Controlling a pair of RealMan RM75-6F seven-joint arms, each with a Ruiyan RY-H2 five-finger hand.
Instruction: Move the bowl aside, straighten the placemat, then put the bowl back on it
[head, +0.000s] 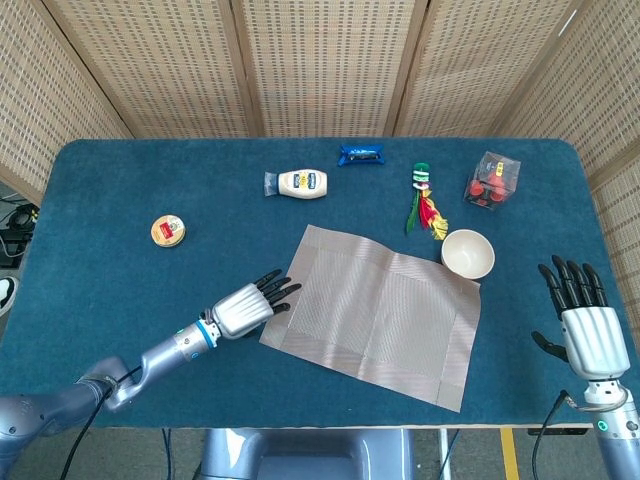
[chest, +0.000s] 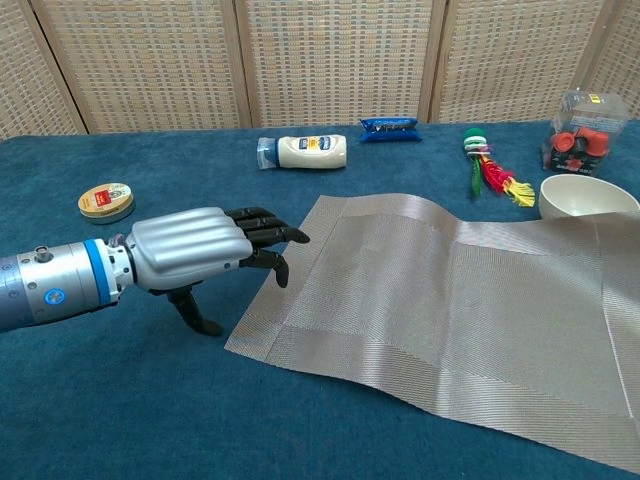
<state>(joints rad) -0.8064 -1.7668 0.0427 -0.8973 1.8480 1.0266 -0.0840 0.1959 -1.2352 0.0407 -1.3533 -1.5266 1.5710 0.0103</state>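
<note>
Left hand: your left hand (head: 243, 309) (chest: 190, 250) is released, holding nothing, fingers stretched out flat just above the worktop (head: 120, 190), with the fingertips (chest: 290, 237) at the left edge of the placemat
Right hand: your right hand (head: 586, 335) is released too, fingers spread and pointing away from you, at the near right corner of the worktop, well apart from the placemat; only the head view shows it
Placemat: the grey woven placemat (head: 372, 313) (chest: 450, 300) lies crooked on the blue worktop, turned so its corners point off square, with a soft ridge running across the middle
Bowl: the cream bowl (head: 467, 253) (chest: 587, 195) stands upright at the far right corner of the placemat, on the worktop and touching the mat's edge, or nearly so
Round tin: a small yellow tin (head: 168, 231) (chest: 105, 202) sits to your left, beyond the left hand
Far row: a white squeeze bottle (head: 299, 184) lying on its side, a blue wrapper (head: 361, 154), a green, red and yellow toy (head: 427, 202), and a clear box (head: 492, 179) with red pieces inside
</note>
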